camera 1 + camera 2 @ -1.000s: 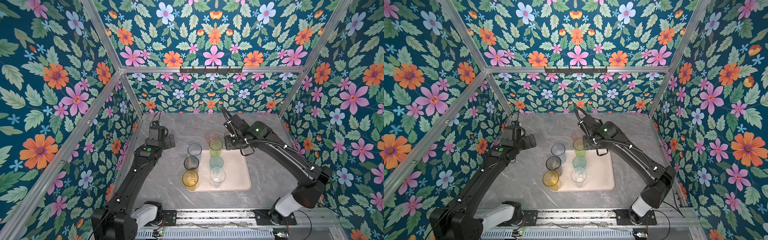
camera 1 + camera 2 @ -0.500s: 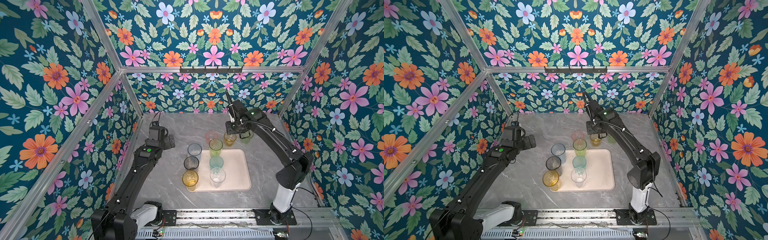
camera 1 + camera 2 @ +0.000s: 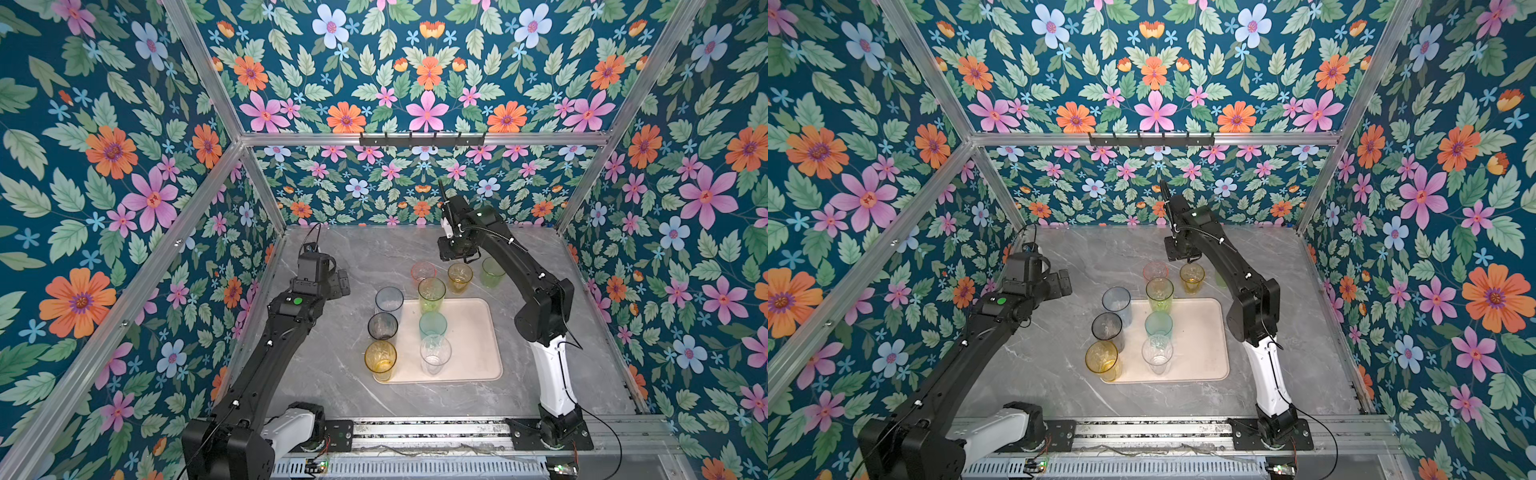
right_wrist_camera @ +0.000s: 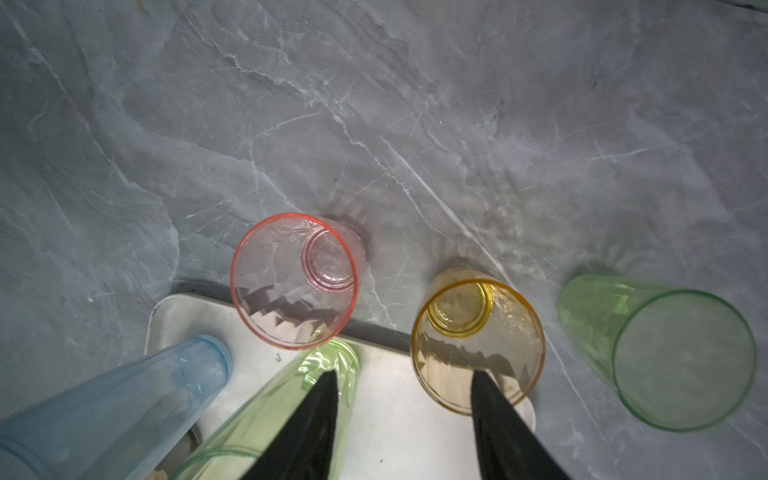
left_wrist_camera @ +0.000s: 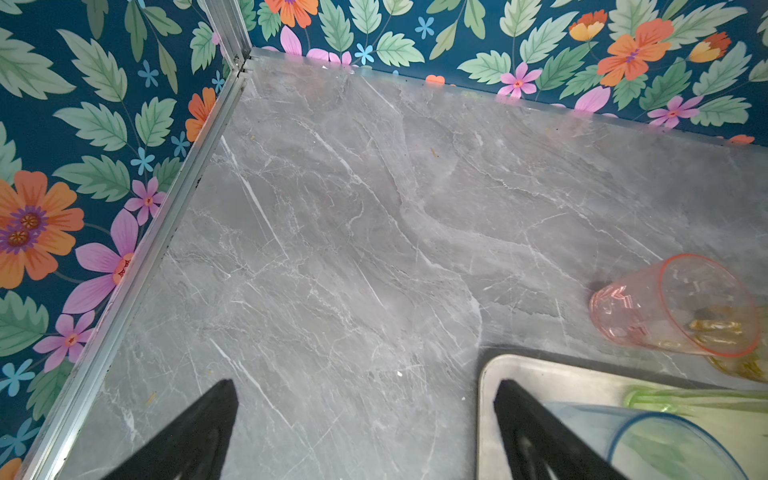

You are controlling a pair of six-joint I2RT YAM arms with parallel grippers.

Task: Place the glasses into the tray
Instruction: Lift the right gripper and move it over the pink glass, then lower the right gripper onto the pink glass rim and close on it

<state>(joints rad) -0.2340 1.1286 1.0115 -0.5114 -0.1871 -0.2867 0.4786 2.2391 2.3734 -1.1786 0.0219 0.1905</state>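
Observation:
The pale pink-beige tray (image 3: 471,332) lies mid-table. On it stand a tall green glass (image 3: 431,293), a teal glass (image 3: 432,324) and a clear glass (image 3: 435,353). Pale blue (image 3: 389,300), smoky grey (image 3: 382,326) and tall amber (image 3: 380,359) glasses line its left edge. Behind the tray, on the table, stand pink (image 4: 293,278), short amber (image 4: 478,340) and short green (image 4: 665,353) glasses. My right gripper (image 4: 405,382) hangs open and empty over the tray's back edge, one fingertip over the short amber glass. My left gripper (image 5: 365,386) is wide open and empty, left of the tray.
Grey marble table (image 3: 374,253) enclosed by floral walls with aluminium posts (image 5: 137,266). Bare tray surface lies along the right half (image 3: 1208,332). A black hook rail (image 3: 422,139) hangs on the back wall.
My right gripper has moved from beside the tall green glass toward the back wall, ending above the short amber glass. The left arm has stayed still.

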